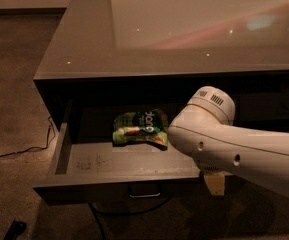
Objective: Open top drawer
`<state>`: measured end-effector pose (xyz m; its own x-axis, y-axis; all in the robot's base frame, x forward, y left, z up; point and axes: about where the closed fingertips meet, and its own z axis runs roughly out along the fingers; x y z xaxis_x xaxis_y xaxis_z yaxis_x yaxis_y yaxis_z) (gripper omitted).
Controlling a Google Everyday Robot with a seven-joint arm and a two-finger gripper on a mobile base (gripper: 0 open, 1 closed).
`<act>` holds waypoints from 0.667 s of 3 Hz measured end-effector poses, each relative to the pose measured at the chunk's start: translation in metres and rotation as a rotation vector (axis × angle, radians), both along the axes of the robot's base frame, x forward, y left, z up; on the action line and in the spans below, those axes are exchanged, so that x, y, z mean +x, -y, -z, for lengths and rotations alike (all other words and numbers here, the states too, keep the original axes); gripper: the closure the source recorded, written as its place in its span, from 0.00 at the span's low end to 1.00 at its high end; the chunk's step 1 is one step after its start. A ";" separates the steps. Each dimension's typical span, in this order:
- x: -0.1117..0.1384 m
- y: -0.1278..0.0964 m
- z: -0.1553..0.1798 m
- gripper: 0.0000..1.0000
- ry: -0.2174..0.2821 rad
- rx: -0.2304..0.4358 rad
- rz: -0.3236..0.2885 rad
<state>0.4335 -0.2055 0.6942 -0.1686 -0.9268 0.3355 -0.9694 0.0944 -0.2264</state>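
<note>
Item: top drawer, which we record pulled well out from under the desk, its scuffed floor exposed, a green snack bag toward the back and a metal handle on its front. Item: end effector, hanging below the white arm, just before the drawer's front edge and right of the handle. We cannot tell whether it is open or closed.

The top drawer stands out under the countertop; a bag lies in it near the back; the gripper hangs before its front, right of the handle.
</note>
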 end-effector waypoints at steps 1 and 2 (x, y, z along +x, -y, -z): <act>0.002 0.010 -0.013 0.42 0.062 -0.007 0.039; 0.002 0.019 -0.022 0.65 0.128 0.021 0.071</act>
